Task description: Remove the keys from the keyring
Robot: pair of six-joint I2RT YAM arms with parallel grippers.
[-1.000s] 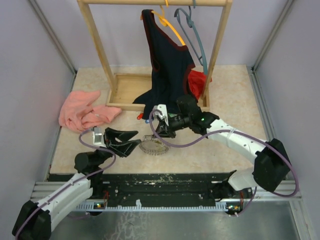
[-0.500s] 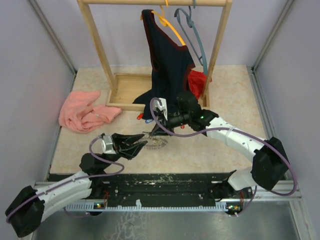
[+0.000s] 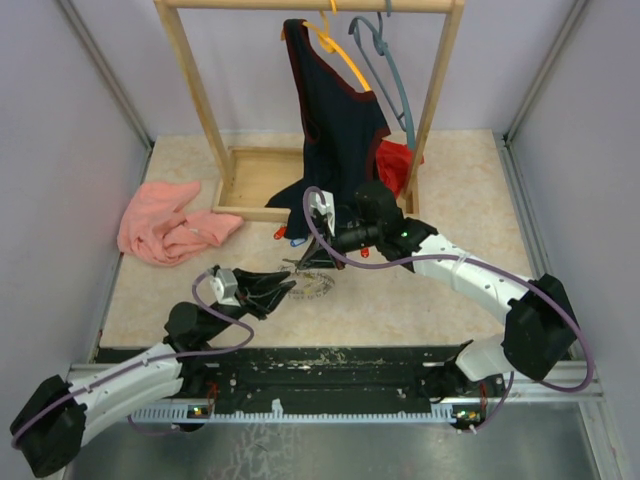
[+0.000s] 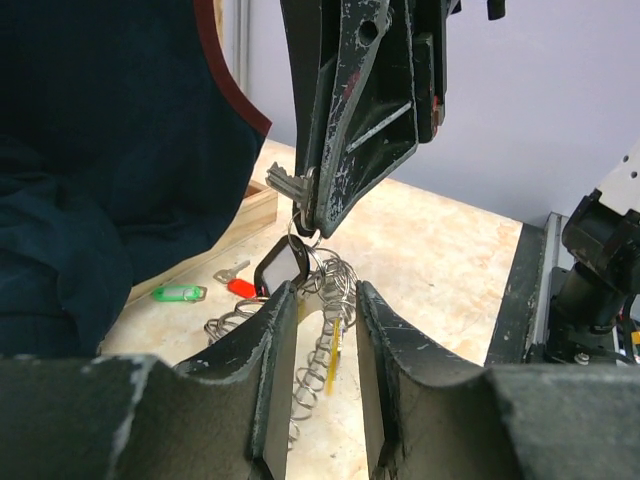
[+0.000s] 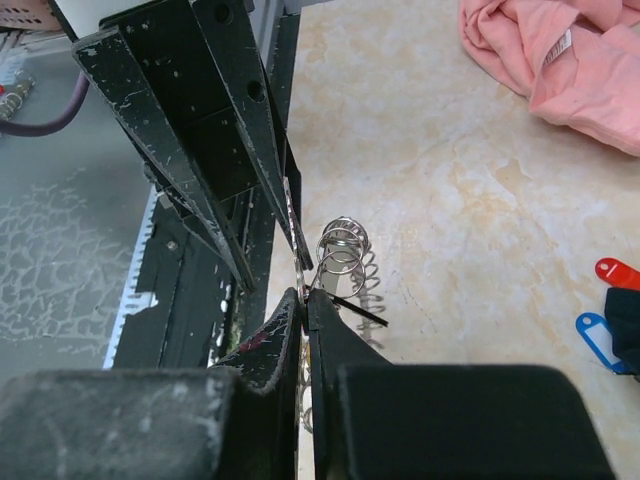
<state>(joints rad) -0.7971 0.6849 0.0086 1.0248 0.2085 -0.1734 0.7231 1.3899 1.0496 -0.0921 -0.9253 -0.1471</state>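
**Grippers converge on a keyring with keys left to free**

The right gripper (image 4: pixel 310 222) is clamped on a silver key (image 4: pixel 284 183) above the table (image 5: pixel 480 200), with the coiled keyring (image 5: pixel 345 248) hanging just beneath its tips. The left gripper (image 4: pixel 322 290) waits with jaws apart, one finger on either side of the coil and gripping nothing. A green tag (image 4: pixel 178 293), a red tag (image 5: pixel 617 272) and a blue tag (image 5: pixel 598 335) lie loose on the table near the dark garment (image 4: pixel 100 150).

The risk lies in the thin hold. The key is pinched only at the fingertips, so a hard tug from the left side could pull it free and drop the whole bunch. The left jaws could also close on the clear tag (image 4: pixel 283 268) or the yellow tag (image 4: pixel 333 340) rather than on the wire. The springy coil may stretch instead of letting go. The two grippers are nearly touching, so a small misjudged move could knock them together.

The joint between key and ring is hidden behind the right fingers. How many keys remain on the coil cannot be counted, and it is unclear whether its lower edge rests on the table. From above, the ring is a small blur between the arms.
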